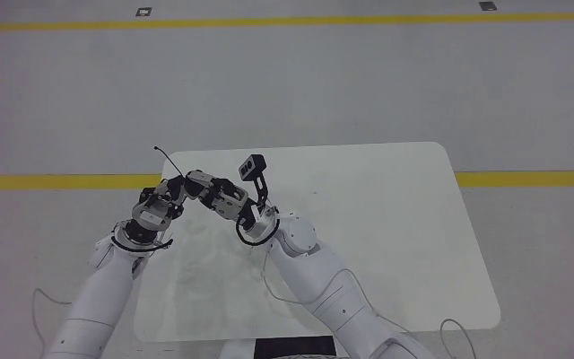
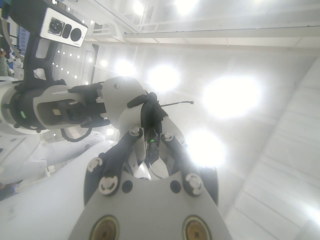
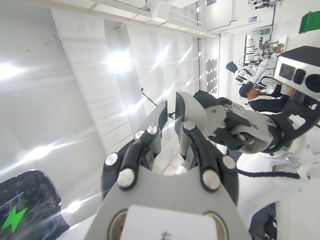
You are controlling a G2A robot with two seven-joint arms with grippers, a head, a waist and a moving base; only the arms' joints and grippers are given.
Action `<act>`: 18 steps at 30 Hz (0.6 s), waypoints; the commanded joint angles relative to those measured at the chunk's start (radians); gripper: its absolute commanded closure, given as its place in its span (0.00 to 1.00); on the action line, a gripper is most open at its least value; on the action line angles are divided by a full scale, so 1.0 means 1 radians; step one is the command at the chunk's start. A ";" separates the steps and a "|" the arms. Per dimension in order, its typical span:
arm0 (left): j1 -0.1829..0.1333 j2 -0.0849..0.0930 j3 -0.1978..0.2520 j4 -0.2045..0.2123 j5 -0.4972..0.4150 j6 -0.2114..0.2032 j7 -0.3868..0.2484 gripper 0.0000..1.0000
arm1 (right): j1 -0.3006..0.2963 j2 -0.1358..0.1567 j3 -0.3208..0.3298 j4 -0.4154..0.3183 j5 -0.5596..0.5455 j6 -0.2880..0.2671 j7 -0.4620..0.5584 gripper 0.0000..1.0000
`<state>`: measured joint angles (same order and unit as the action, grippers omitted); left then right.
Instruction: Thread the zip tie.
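A thin black zip tie [image 1: 167, 159] sticks up and away from where both grippers meet, above the table's left part. My left gripper [image 1: 177, 190] is shut on the zip tie [image 2: 178, 103], whose free end with a small knob juts out past its fingertips [image 2: 160, 112]. My right gripper [image 1: 194, 185] comes in from the other side, right against the left one. In the right wrist view, my right gripper [image 3: 171, 113] stands narrowly open. The zip tie [image 3: 148, 98] runs toward the gap, with a small dark bit of it between the pads.
The white table [image 1: 377, 233] has rounded corners, and its right and far parts are bare. The left arm hangs over its left edge, the right arm over its near edge. Grey floor with yellow lines [image 1: 502, 179] surrounds the table.
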<state>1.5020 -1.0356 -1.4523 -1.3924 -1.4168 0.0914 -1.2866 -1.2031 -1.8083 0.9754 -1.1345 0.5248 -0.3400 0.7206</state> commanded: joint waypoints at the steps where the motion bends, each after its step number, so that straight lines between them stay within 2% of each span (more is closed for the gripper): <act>1: 0.000 0.000 0.000 0.000 0.000 0.000 0.000 1.00 | 0.000 0.000 0.000 0.000 0.001 0.000 0.000 0.91; 7: 0.000 0.000 0.000 0.000 0.000 0.000 0.000 1.00 | 0.001 0.000 0.000 0.000 0.003 0.000 -0.002 1.00; 18: 0.000 0.000 0.000 0.000 0.000 0.000 0.000 1.00 | 0.000 0.000 0.003 0.011 -0.018 0.000 -0.011 1.00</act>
<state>1.5020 -1.0356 -1.4523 -1.3924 -1.4168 0.0914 -1.2866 -1.2029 -1.8083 0.9770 -1.1270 0.5114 -0.3400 0.7117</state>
